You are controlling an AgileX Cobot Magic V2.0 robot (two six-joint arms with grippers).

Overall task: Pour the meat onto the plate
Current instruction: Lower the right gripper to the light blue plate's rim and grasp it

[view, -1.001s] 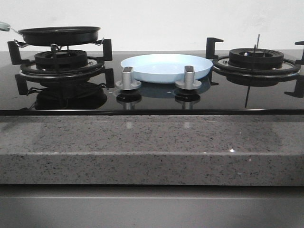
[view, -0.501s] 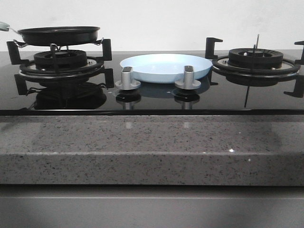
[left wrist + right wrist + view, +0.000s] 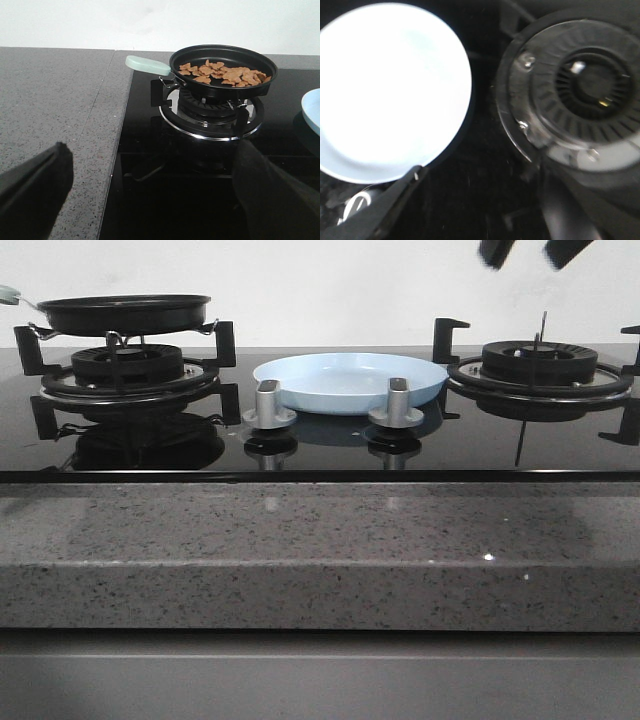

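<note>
Meat (image 3: 225, 74) in black pan (image 3: 222, 72)

plate (image 3: 350, 380) flanked by burners, knobs (image 3: 269, 405) in front

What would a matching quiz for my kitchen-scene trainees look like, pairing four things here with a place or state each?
Things:
1. small orange-brown meat pieces
2. round pale blue plate
3. black round frying pan
4. right tool

Places or states:
A. on the left burner's grate
B. above the right burner, open, holding nothing
C. lying inside the pan
D. empty, on the glass hob between the burners

Pairs: 1-C, 2-D, 3-A, 4-B
</note>
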